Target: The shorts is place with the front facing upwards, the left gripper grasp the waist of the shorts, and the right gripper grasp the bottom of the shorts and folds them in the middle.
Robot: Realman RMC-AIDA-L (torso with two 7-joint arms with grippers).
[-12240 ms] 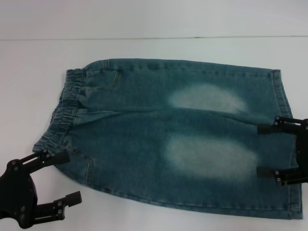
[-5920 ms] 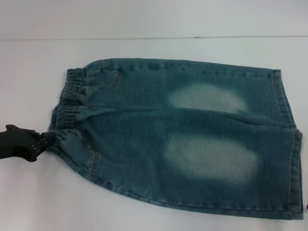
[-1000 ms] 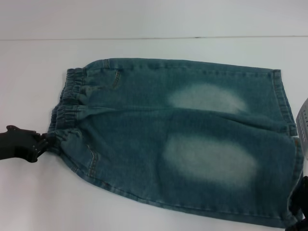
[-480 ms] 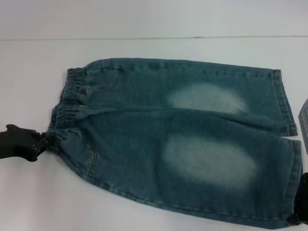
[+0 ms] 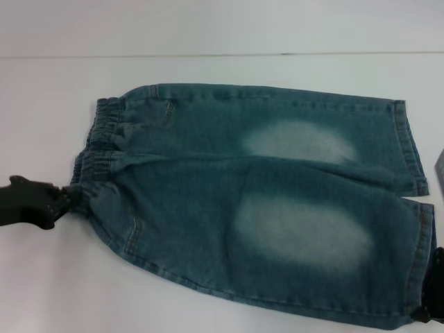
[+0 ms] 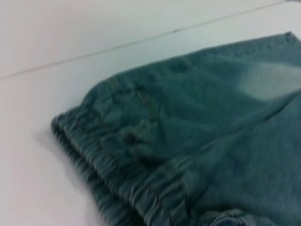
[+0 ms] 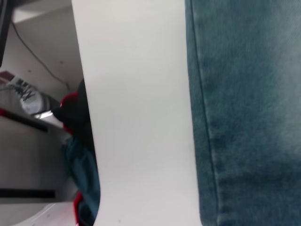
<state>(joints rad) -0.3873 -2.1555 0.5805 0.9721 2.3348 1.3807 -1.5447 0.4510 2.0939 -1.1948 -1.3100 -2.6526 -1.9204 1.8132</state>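
Observation:
The shorts (image 5: 250, 201) lie flat on the white table, front up, showing two pale ovals. The waist of the shorts (image 5: 97, 149) is at the left; its ruffled band also shows in the left wrist view (image 6: 117, 183). My left gripper (image 5: 68, 198) is shut on the near corner of the waist. The bottom of the shorts (image 5: 416, 229) is at the right; the near leg's stitched side edge shows in the right wrist view (image 7: 207, 141). My right gripper (image 5: 431, 295) sits at the near hem corner, mostly out of frame, shut on the hem.
The table's far edge (image 5: 208, 55) runs behind the shorts. A grey object (image 5: 440, 165) pokes in at the right border. In the right wrist view the table edge (image 7: 87, 117) drops off to clutter, including a red and black item (image 7: 70, 110).
The near leg's hem has shifted slightly nearer with my right gripper, and a gap has opened between the two leg hems. My left gripper has closed on the waist.

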